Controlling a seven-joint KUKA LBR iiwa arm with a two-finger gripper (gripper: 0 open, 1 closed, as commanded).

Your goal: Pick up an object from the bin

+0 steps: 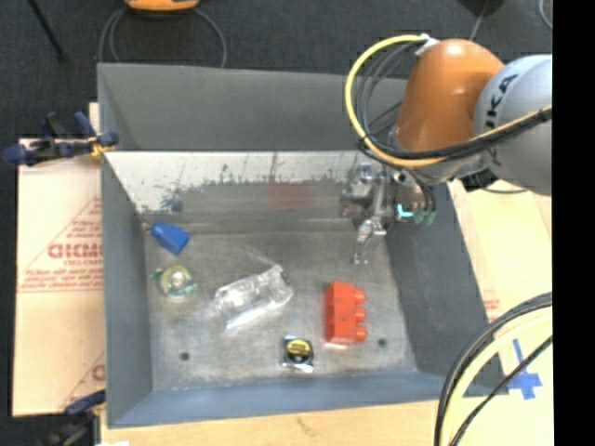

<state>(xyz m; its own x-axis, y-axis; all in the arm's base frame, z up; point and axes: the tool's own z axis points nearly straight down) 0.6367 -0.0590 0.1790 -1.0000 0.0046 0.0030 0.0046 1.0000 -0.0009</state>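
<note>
fingers (363, 247), apart or together i cannot tell, hover right of centre, up-frame of the red block (344, 312); likely the approach step, a descent comes next.

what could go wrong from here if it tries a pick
1. The end effector hangs near the bin's far wall, over bare floor. A straight descent would likely grab nothing or scrape the wall.
2. The nearest thing, the red block, lies further toward the near side. It looks broad, so a badly turned grasp may slip off it.
3. The clear plastic piece left of the block looks irregular and might slide away when touched.
</note>
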